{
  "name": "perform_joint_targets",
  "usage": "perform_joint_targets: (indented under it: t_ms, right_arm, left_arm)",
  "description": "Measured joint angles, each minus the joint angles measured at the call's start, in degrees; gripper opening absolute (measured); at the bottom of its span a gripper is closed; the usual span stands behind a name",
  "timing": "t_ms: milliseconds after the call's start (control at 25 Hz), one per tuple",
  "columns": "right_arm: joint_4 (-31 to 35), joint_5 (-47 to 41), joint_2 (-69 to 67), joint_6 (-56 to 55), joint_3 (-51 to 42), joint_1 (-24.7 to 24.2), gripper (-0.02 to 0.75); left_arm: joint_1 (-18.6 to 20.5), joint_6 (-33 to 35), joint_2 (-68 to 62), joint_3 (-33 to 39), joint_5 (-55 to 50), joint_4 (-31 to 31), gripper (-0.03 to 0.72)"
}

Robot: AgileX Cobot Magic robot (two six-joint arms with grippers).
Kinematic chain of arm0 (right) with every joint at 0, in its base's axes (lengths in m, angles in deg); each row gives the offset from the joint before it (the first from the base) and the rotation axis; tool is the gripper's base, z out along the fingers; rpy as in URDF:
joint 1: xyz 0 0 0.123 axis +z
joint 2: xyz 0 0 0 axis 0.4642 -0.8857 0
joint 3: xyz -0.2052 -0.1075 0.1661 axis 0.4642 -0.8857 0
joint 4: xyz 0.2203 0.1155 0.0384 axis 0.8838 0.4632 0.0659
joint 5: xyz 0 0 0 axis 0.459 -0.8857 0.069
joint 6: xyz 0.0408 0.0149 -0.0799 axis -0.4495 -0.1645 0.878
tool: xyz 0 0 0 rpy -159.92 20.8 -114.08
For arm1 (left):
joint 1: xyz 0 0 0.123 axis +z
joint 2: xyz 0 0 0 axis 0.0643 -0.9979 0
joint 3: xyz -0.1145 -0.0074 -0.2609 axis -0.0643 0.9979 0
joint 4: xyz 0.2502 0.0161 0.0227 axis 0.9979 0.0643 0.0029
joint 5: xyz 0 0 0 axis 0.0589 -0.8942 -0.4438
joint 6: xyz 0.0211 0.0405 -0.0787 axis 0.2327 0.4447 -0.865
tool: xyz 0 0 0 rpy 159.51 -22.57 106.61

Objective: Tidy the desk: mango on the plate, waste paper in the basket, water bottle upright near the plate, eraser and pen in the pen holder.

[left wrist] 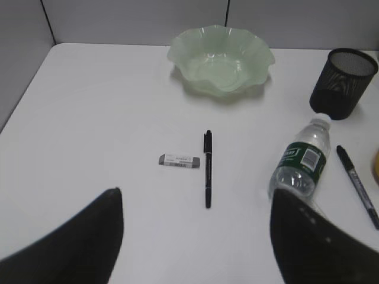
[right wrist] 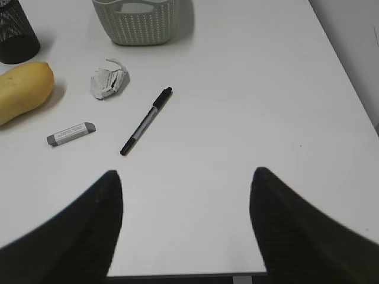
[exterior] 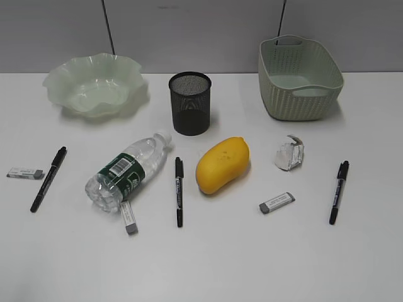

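Nothing is tidied yet: my left gripper (left wrist: 195, 236) and right gripper (right wrist: 186, 228) both hang released and empty above the white surface (exterior: 252, 264). The mango (exterior: 222, 165) lies mid-desk between a pen (exterior: 179, 190) and the waste paper (exterior: 289, 153), well apart from the ruffled plate (exterior: 94, 85) at the back left. I judge the mango the sensible first step; I should span its narrow width, close gently on the smooth skin, and lift clear of the lying water bottle (exterior: 128, 171) and the pen holder (exterior: 189, 102) on the way over.
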Motion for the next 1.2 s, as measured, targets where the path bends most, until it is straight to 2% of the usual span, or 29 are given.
perform_joint_targets:
  t_ms: [120,280,440,560,800,960,1200]
  right_arm:
    - [0.0,0.0,0.0,0.0,0.0,0.0,0.530]
    - [0.0,0.0,0.0,0.0,0.0,0.0,0.530]
    - [0.0,0.0,0.0,0.0,0.0,0.0,0.530]
    - [0.0,0.0,0.0,0.0,0.0,0.0,0.530]
    - [0.0,0.0,0.0,0.0,0.0,0.0,0.530]
    - [0.0,0.0,0.0,0.0,0.0,0.0,0.530]
    - [0.0,0.0,0.0,0.0,0.0,0.0,0.530]
  left_arm:
    - [0.0,1.4,-9.2,-1.7,5.5,-4.0,0.586]
    - [-0.9,7.9,-22.1,-5.4,10.4,-12.3,0.586]
    - [-4.6,12.7,-36.7,-11.6,11.2,-18.3,0.586]
    - [-9.8,13.4,-45.2,-16.7,11.2,-19.1,0.585]
    - [-22.6,13.6,-60.6,-25.7,11.2,-17.8,0.582]
    - [-28.8,13.7,-69.1,-31.0,9.7,-16.2,0.582]
    - [-34.9,13.8,-82.2,-39.4,5.5,-12.5,0.608]
